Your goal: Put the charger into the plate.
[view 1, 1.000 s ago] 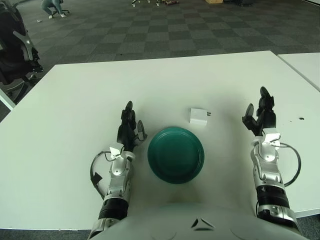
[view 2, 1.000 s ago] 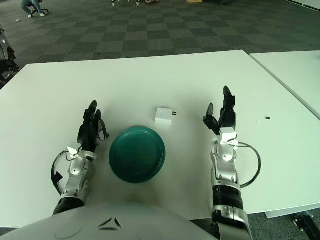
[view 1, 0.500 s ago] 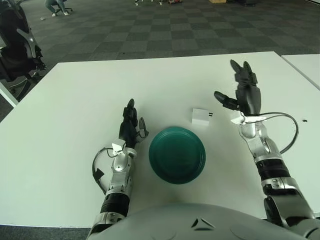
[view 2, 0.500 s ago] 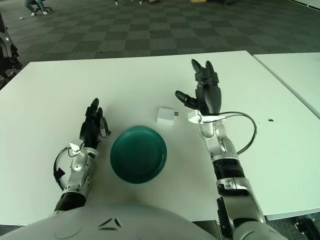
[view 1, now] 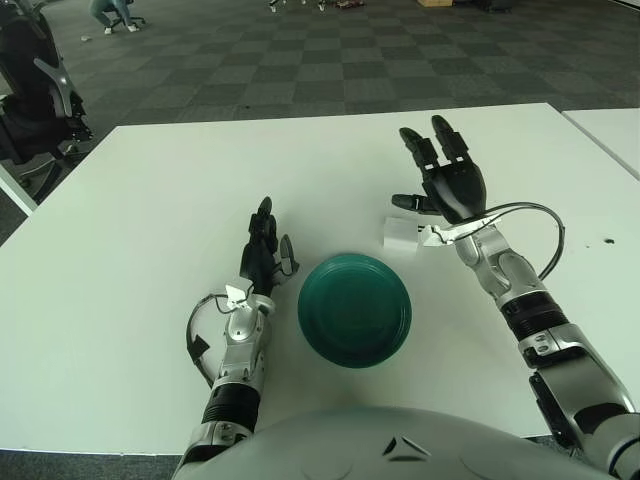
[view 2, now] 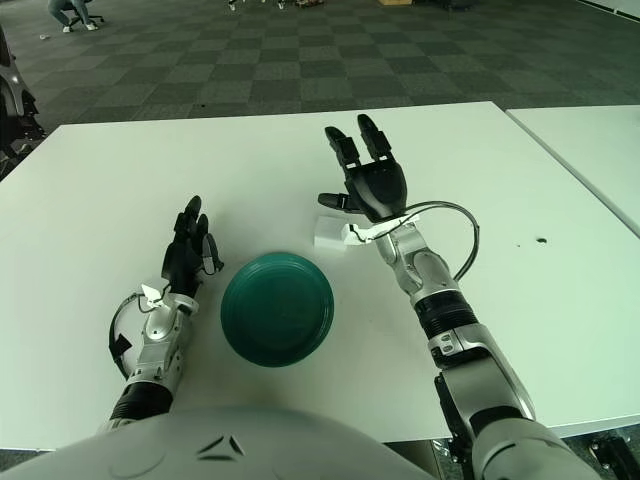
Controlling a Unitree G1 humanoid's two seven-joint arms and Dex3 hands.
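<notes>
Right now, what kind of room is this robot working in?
Probably an office or lab: a white table standing on grey checkered carpet tile, with a black office chair beside it and a second table alongside.

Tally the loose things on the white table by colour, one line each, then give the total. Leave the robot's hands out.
White: 1, the charger
Green: 1, the plate
Total: 2
</notes>
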